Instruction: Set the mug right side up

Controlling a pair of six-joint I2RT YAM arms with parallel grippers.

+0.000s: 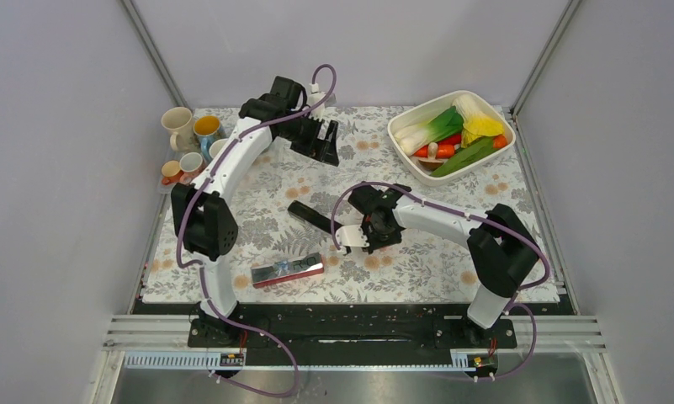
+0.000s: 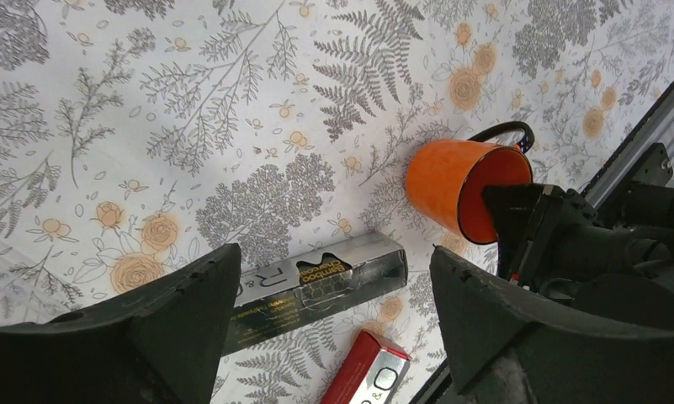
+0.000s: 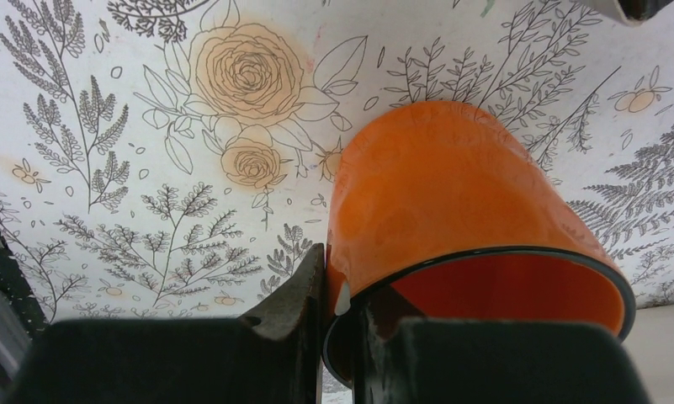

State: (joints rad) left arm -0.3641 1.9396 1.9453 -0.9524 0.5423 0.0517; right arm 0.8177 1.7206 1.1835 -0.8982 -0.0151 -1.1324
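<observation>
At the far left corner of the floral cloth (image 1: 400,269) stands a cluster of cups (image 1: 190,143), well apart from the work. The left arm (image 1: 232,164) rises from its base at the near edge, bends at a dark elbow, and sends its white forearm away and rightward to a wrist high over the far part of the table. From there the left gripper (image 1: 323,143) tips down toward the cloth, holding nothing, its two black fingers (image 2: 190,311) spread wide with bare air between them. In its wrist view, below and beyond those fingers, a long dark box (image 2: 316,286) lies flat on the cloth, and a red and silver pack (image 2: 367,374) lies near it. Just right of the box is the orange mug (image 3: 451,194), close to the middle of the table; it is tipped on its side, its mouth turned toward the right arm and its black handle underneath. Whether its wall rests on the cloth cannot be told. The right gripper (image 3: 337,290) has the mug by the rim, pinched tight, one finger outside the wall and the other inside the mouth. The right arm (image 1: 451,220) stands up from its base at the near right, folds at a dark elbow, and reaches its white forearm leftward and low. A white dish (image 1: 427,110) of vegetables sits at the far right.
</observation>
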